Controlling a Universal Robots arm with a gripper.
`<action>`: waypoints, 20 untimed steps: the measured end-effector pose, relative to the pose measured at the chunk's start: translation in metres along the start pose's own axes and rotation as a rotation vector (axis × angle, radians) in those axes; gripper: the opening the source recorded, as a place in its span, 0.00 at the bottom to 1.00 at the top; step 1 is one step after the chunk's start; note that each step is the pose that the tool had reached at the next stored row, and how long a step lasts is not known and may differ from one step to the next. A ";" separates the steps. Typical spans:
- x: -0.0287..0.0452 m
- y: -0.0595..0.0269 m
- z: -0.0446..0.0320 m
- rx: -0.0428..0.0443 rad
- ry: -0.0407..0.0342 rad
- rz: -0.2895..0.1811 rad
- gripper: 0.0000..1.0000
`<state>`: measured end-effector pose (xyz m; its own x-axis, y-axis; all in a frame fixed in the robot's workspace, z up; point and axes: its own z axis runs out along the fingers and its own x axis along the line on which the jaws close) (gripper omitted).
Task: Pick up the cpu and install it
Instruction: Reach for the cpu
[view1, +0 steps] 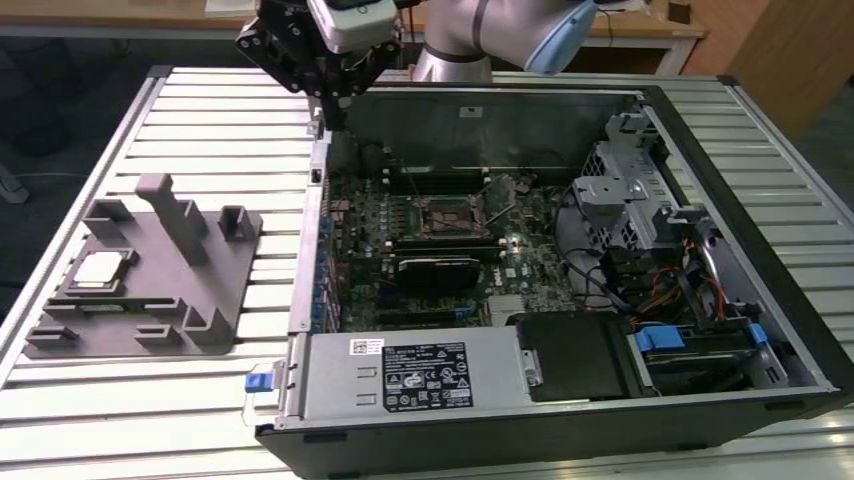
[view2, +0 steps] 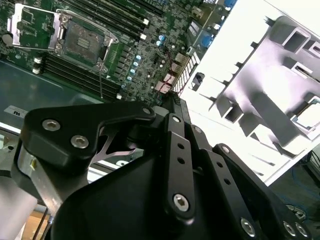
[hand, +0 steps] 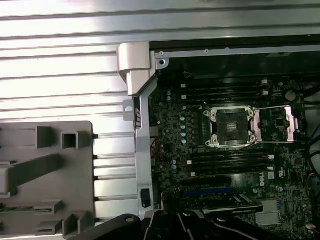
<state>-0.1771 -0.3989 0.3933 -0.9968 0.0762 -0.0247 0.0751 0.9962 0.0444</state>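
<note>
The cpu (view1: 100, 272), a small silvery square, lies in a pocket of the grey fixture block (view1: 160, 290) on the exterior view's left, beside the open computer case. My gripper (view1: 332, 108) hangs above the case's far left corner, well away from the cpu, shut with nothing in it. In the second wrist view its black links converge at the gripper (view2: 169, 98). The open motherboard socket (view1: 451, 215) sits mid-board and appears in both wrist views (view2: 82, 37) (hand: 232, 127). Part of the cpu (view2: 311, 116) peeks in at the second wrist view's right edge, in the fixture block (view2: 270, 95).
The computer case (view1: 310, 250) has tall metal walls around the board. A power supply (view1: 414, 375) fills its near side, and a drive cage (view1: 627, 190) with cables stands on the exterior view's right. The fixture block (hand: 45, 175) rests on a slatted metal table (view1: 200, 130).
</note>
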 end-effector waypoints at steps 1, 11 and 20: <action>0.0012 -0.0001 0.0000 0.0000 0.0000 0.000 0.11; 0.0146 -0.0011 -0.0004 0.0000 -0.0001 0.000 0.11; 0.0273 -0.0021 -0.0008 0.0001 0.0000 0.000 0.11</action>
<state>-0.2045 -0.3989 0.3934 -0.9968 0.0763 -0.0247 0.0751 0.9962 0.0443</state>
